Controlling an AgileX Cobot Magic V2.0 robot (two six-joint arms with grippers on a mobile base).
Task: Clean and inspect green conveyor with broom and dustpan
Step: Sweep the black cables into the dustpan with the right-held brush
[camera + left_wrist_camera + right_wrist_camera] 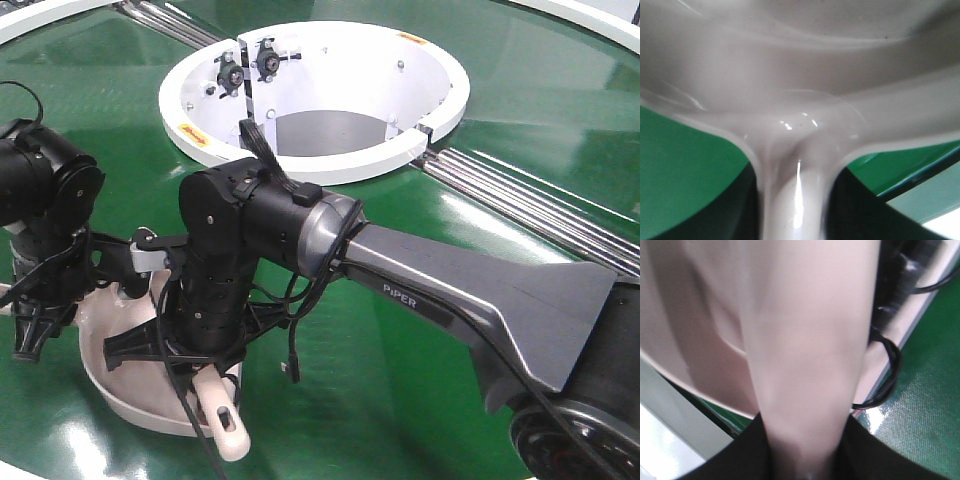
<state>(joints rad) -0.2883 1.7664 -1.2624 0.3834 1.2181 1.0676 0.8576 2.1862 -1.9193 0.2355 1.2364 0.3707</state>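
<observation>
glossy green conveyor [545, 115] bears the beige dustpan [108, 352].

Glossy green conveyor [540, 90], smooth shiny plastic dustpan [795, 130], metal roller strips [530, 203]

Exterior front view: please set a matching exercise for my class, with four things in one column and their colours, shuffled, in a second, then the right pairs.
Things
1. conveyor
2. opening rim
3. dustpan
4. rollers

Colours
a. silver
b. dark green
c. beige-pink
d. white

Pairs: 1-b, 2-d, 3-c, 4-a
</observation>
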